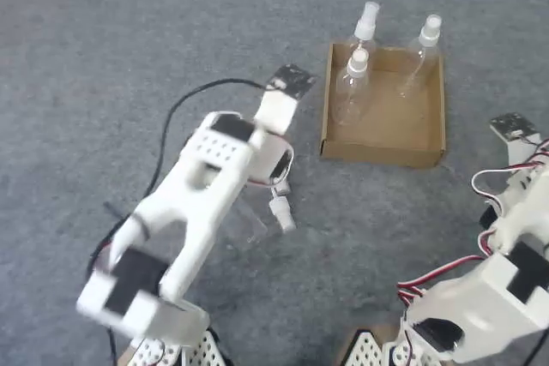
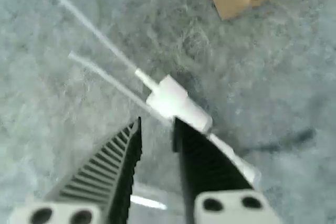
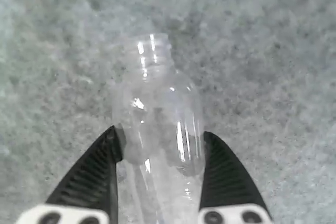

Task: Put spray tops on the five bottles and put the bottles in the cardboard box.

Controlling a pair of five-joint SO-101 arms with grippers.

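Three capped bottles (image 1: 352, 83) sit in the cardboard box (image 1: 382, 153). The right claw (image 3: 160, 134) grips an uncapped bottle (image 3: 153, 77); the left claw (image 2: 156, 127) hangs open just behind a spray top (image 2: 173, 103). Two bottles likely remain.

the grey table covering (image 1: 103, 57) looks like rough, matt felted cloth; the uncapped clear bottle (image 3: 157, 124) is glossy smooth plastic; the white spray top (image 2: 176, 103) is smooth matt plastic; the brown cardboard box (image 1: 383, 153) is matt paperboard

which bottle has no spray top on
The clear plastic bottle between the right gripper's jaws: its neck is open, while the three in the cardboard box carry white spray tops.
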